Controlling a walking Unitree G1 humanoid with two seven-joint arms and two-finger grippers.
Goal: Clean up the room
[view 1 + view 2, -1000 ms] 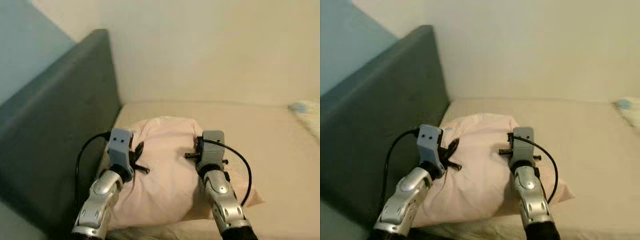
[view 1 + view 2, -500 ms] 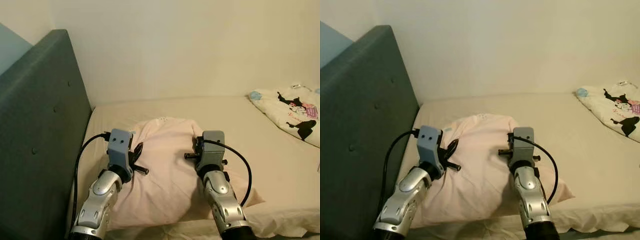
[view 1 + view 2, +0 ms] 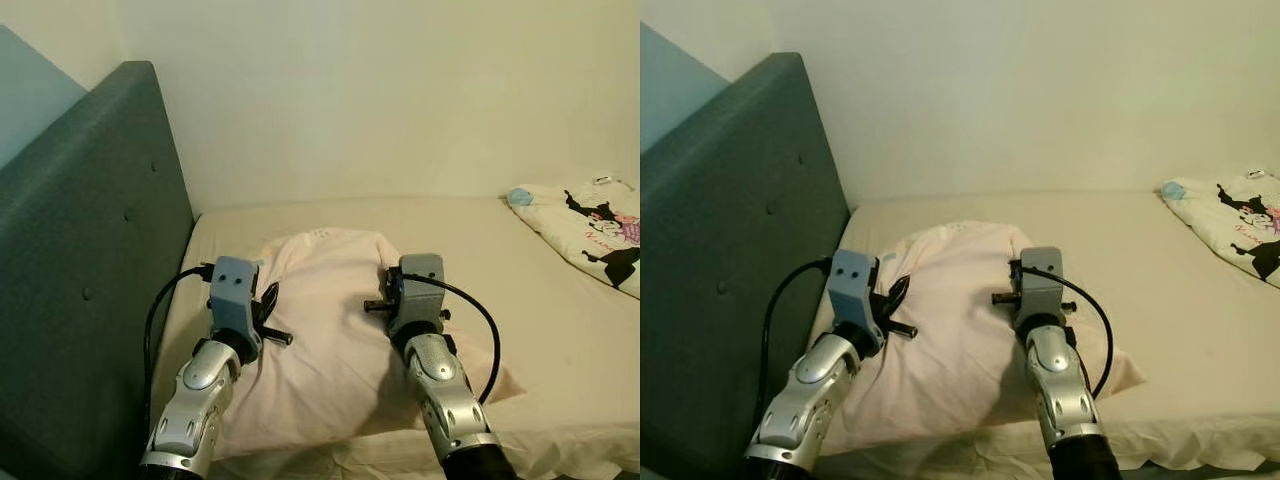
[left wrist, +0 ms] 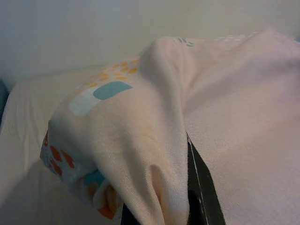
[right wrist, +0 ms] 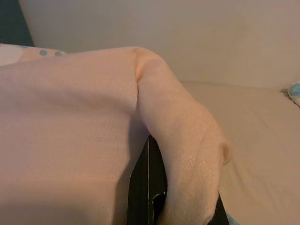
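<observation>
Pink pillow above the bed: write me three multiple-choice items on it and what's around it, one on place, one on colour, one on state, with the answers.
1. Where is the pink pillow?
A. above the mattress beside the headboard
B. on the floor
C. on a chair

2. What colour is the headboard?
A. white
B. dark grey-green
C. red

3. What are the two grippers doing?
A. hanging idle at the robot's sides
B. holding a cup
C. each pinching a fold of the pillow

Answers: 1 A, the pillow is held above the cream mattress at the headboard end. 2 B, the padded panel is dark grey-green. 3 C, the wrist views show pillow fabric bunched over the black fingers of the left gripper and right gripper.
</observation>
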